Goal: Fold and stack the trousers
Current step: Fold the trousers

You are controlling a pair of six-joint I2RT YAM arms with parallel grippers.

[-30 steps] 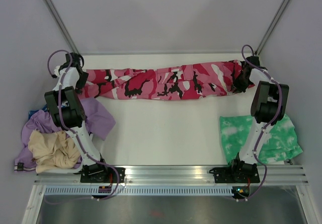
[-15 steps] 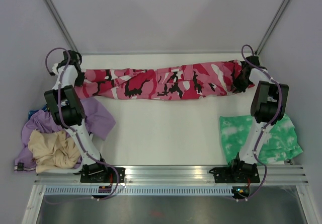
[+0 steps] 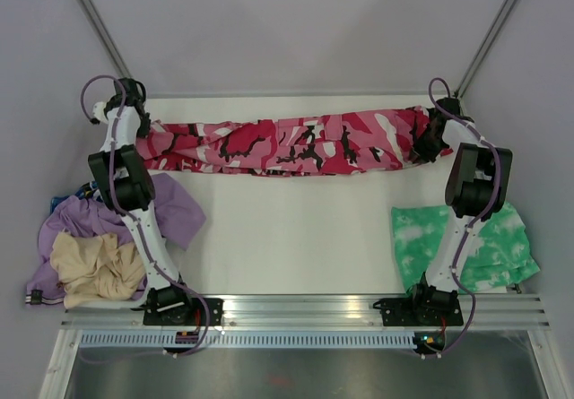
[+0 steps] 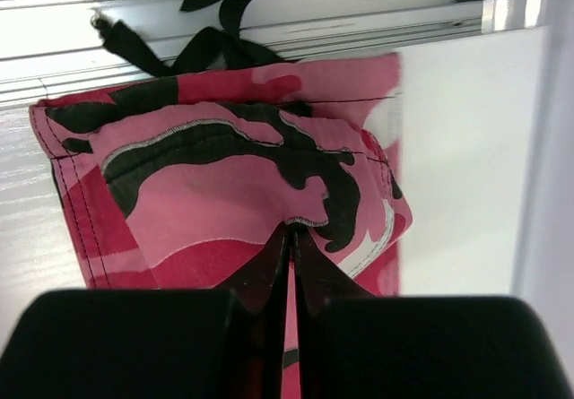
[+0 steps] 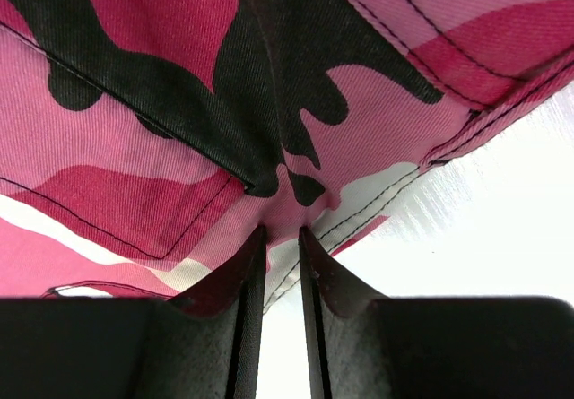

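Trousers (image 3: pixel 287 146) stretch as one long band across the far part of the table (image 3: pixel 287 238) in the top view. Their long axis runs left to right. One end meets the left gripper (image 3: pixel 142 136) and the other end meets the right gripper (image 3: pixel 425 144), so each claw sits right at its own tip of the cloth. The middle rests on the table. Nearer the bases, a lilac garment (image 3: pixel 175 203) and a beige garment (image 3: pixel 90 264) lie on the left, and a green-and-white tie-dye garment (image 3: pixel 417 236) lies on the right.

From the left wrist, the left gripper (image 4: pixel 289 236) has its fingers pressed together on a fold of the trousers (image 4: pixel 224 161). The cloth spreads away from the tips, and a black cord (image 4: pixel 211 31) trails from its far edge.

From the right wrist, the right gripper (image 5: pixel 280 236) pinches the trousers (image 5: pixel 161 94) near a stitched seam, with only a thin slit between its fingers. The cloth fills the view beyond the tips.
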